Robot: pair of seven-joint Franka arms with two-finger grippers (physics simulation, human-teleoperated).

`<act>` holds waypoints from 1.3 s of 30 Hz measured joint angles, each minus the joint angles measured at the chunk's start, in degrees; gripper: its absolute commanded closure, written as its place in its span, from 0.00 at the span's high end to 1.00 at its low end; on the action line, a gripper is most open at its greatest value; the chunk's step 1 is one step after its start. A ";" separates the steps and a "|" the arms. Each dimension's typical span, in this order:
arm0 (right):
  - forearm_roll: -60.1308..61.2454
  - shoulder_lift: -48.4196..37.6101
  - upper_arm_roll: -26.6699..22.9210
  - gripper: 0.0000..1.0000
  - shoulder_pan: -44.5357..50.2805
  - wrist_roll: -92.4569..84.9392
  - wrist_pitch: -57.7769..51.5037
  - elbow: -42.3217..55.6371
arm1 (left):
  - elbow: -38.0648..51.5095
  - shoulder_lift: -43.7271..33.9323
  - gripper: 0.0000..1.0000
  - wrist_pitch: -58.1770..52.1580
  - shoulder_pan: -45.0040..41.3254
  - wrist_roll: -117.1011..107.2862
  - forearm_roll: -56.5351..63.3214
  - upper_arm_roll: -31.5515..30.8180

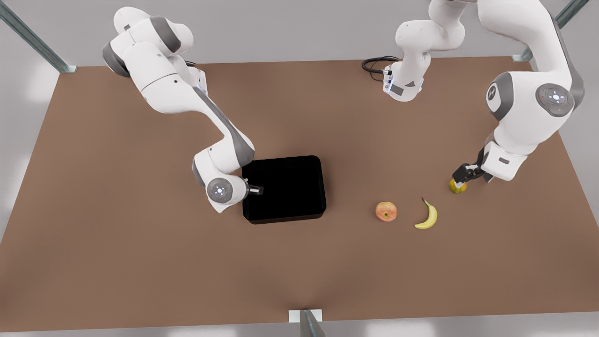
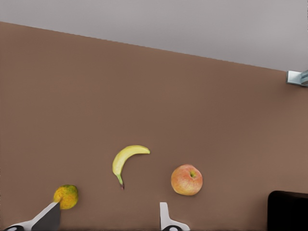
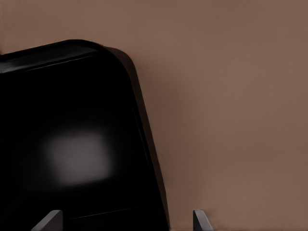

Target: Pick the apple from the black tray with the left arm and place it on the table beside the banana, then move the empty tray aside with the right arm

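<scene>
The apple [image 1: 386, 211] [image 2: 186, 179] lies on the table [image 1: 140, 257] just to the front view's left of the banana [image 1: 427, 216] [image 2: 126, 159]. The black tray [image 1: 284, 188] [image 3: 72, 120] sits mid-table with nothing in it; one corner of the tray [image 2: 288, 211] shows in the left wrist view. My left gripper [image 1: 461, 180] [image 2: 107, 217] hovers open and holds nothing, just above a small yellow-green fruit [image 1: 457, 186] [image 2: 66, 196]. My right gripper [image 1: 257, 189] [image 3: 125, 220] is open at the tray's edge on the front view's left, its fingers straddling the tray wall.
A black cable [image 1: 374, 63] loops at the table's back edge. Metal frame posts stand at the back corners [image 1: 65, 68] and at the front edge [image 1: 306, 323]. Bare tabletop stretches in front of the tray and to the front view's left of it.
</scene>
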 measured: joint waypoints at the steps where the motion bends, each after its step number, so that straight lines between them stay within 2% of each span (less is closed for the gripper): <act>1: 0.02 0.26 -0.02 1.00 0.05 -0.31 0.25 0.00 | -0.14 -0.07 1.00 -0.48 -0.17 1.05 -0.20 0.02; 7: 0.13 3.26 -4.13 1.00 -0.47 -3.95 1.88 0.08 | -0.51 0.14 1.00 -2.01 -1.13 6.27 -0.62 -0.03; 16: 4.58 4.97 -2.49 1.00 0.48 -8.88 3.52 0.25 | -0.62 -0.02 1.00 -2.90 -0.85 11.46 -0.71 -0.09; 18: 4.84 5.26 -2.62 0.95 0.32 -9.93 3.93 0.26 | -0.62 -0.13 1.00 -3.05 -0.96 12.30 -0.72 -0.11; 19: 4.93 5.31 -2.66 0.88 0.28 -10.42 4.09 0.26 | -0.62 -0.18 1.00 -3.12 -0.99 12.68 -0.71 -0.11; 24: 5.35 5.35 -2.70 0.35 0.27 -12.48 4.53 0.39 | -0.62 -0.15 1.00 -3.31 -0.96 14.33 -0.70 -0.11; 27: 5.60 5.34 -2.71 0.18 0.27 -13.58 4.68 0.43 | -0.62 -0.02 1.00 -3.34 -0.93 15.12 -0.69 -0.10; 28: 5.61 5.30 -2.71 0.15 0.26 -13.90 4.72 0.43 | -0.62 -0.01 1.00 -3.35 -0.92 15.36 -0.69 -0.09; 32: 5.68 4.73 -2.80 0.15 0.16 -15.05 4.57 0.53 | -0.62 0.01 1.00 -3.36 -0.95 16.18 -0.67 -0.11; 39: 5.71 -2.51 -2.97 0.15 0.02 -17.10 -1.80 0.70 | -0.62 -0.23 1.00 -3.39 -1.00 17.23 -0.65 -0.11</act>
